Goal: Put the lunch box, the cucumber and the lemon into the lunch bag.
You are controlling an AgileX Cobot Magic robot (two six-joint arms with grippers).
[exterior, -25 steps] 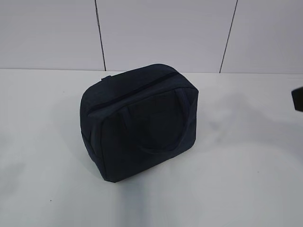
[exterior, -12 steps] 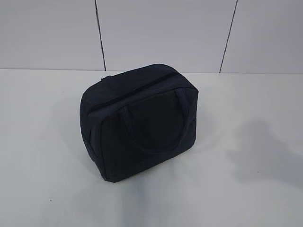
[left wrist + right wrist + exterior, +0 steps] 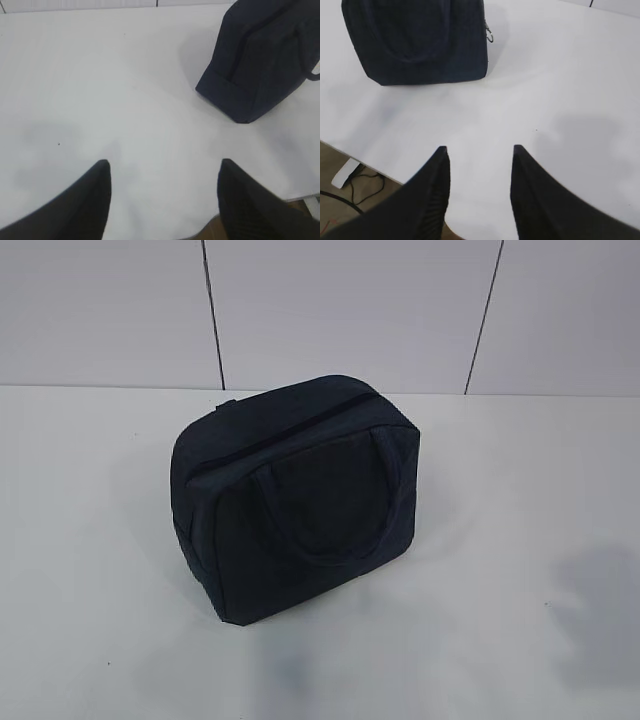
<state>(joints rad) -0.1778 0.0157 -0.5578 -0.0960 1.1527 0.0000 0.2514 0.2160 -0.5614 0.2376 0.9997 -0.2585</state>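
Note:
The dark navy lunch bag (image 3: pixel 295 495) stands zipped shut in the middle of the white table, its two loop handles lying against its side. It also shows in the left wrist view (image 3: pixel 260 60) and the right wrist view (image 3: pixel 417 37), where the metal ring pull (image 3: pixel 489 35) hangs at its right corner. My left gripper (image 3: pixel 162 162) is open and empty above the table near its front edge. My right gripper (image 3: pixel 479 148) is open and empty, also near the front edge. Neither gripper shows in the exterior view. The lunch box, the cucumber and the lemon are out of view.
The white table (image 3: pixel 520 490) ends at a white panelled wall (image 3: pixel 350 310) behind the bag. The table's front edge and the floor with cables (image 3: pixel 355 187) show in the right wrist view.
The dark tip of the right arm at the exterior view's right edge has gone out of view. Its shadow on the table has slid to the lower right. The bag has not moved.

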